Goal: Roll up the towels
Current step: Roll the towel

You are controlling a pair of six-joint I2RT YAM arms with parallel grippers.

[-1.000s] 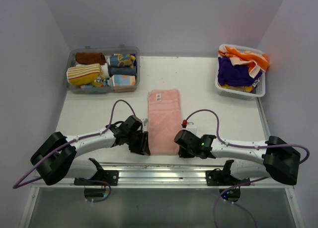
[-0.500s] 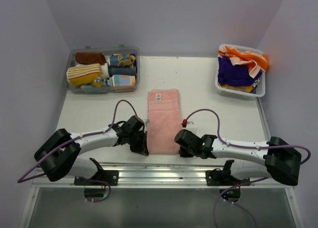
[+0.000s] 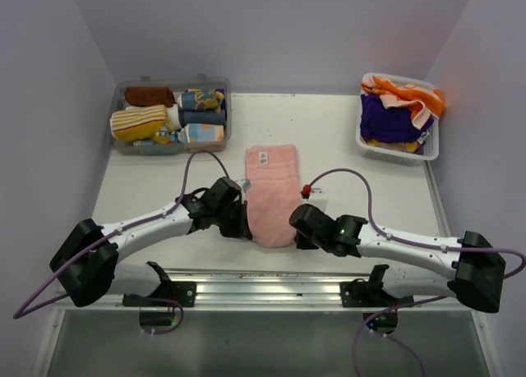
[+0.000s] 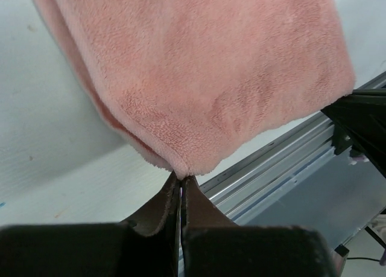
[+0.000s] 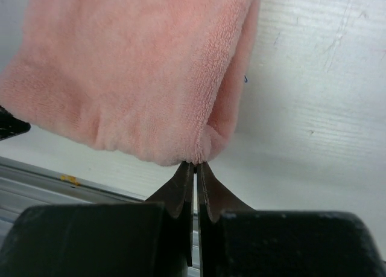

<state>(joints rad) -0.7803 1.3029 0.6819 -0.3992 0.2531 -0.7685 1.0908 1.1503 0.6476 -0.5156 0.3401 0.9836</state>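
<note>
A pink towel (image 3: 271, 192) with a white label at its far end lies lengthwise in the middle of the table. My left gripper (image 3: 239, 227) is shut on its near left corner (image 4: 181, 168), and my right gripper (image 3: 301, 229) is shut on its near right corner (image 5: 202, 156). Both corners are lifted off the table, so the near end of the towel (image 4: 205, 78) bulges up between the grippers. The pink towel also fills the right wrist view (image 5: 132, 66).
A clear bin (image 3: 228, 118) at the back left holds several rolled towels. A white basket (image 3: 362, 143) at the back right holds loose purple and orange-and-cream towels. A metal rail (image 3: 271, 280) runs along the table's near edge.
Both grippers have closed on the towel's near corners, lifted them and moved away from me, so the towel's near end has risen and shortened.
</note>
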